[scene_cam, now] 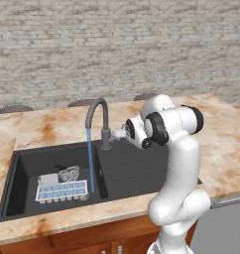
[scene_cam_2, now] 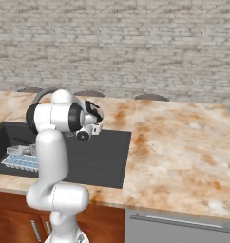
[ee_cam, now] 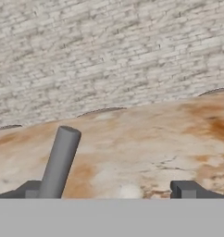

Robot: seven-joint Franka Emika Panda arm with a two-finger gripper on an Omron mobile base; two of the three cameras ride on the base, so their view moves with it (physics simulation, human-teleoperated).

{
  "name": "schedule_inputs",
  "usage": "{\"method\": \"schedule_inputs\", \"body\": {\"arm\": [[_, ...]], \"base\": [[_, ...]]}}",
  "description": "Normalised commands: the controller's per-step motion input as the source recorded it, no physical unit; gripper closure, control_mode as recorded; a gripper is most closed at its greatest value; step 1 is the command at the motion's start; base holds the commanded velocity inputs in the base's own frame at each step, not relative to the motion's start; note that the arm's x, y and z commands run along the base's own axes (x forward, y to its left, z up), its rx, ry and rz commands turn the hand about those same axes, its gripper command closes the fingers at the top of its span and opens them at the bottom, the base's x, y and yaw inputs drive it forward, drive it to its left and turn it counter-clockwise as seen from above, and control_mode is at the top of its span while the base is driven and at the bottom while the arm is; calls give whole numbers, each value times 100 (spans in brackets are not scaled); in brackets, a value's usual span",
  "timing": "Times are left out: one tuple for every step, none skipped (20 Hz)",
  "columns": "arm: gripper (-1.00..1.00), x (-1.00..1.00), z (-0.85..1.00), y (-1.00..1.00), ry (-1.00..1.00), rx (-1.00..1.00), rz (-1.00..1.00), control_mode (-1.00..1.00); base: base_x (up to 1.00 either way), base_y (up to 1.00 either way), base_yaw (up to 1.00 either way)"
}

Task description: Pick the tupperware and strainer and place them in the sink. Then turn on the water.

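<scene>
Tupperware (scene_cam_2: 23, 161) lies in sink (scene_cam_2: 107, 161), possibly touching strainer.

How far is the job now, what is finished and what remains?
Done: the tupperware and the strainer lie in the sink, and water runs from the faucet. In hand: nothing; the open pincer sits empty by the faucet's base. Left: nothing visible.

Matte black sink (scene_cam: 23, 163), bright-blue water (scene_cam: 90, 163)

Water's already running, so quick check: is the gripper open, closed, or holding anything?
Gripper: open, holding nothing, beside the faucet.
</scene>
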Motion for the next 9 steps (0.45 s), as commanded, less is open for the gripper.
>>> {"method": "schedule_inputs", "body": {"arm": [[-100, -42, -48, -66, 0, 10, -17, -100], [-100, -31, -32, -54, 0, 9, -15, -100], [-100, -21, -10, -36, 0, 9, -11, -100], [-100, -16, 0, -23, 0, 7, -8, -100], [-100, -16, 0, -15, 0, 7, -4, -100], [-100, -18, 0, -8, 0, 6, -1, -100], [-100, -12, 0, 0, 0, 3, 0, -100], [-100, -9, 0, 0, 0, 3, 0, -100], [-100, 0, 0, 0, 0, 0, 0, -100]], "base": [[0, 0, 0], [0, 0, 0], [0, 0, 0], [0, 0, 0], [0, 0, 0], [0, 0, 0], [0, 0, 0], [0, 0, 0], [0, 0, 0]]}}
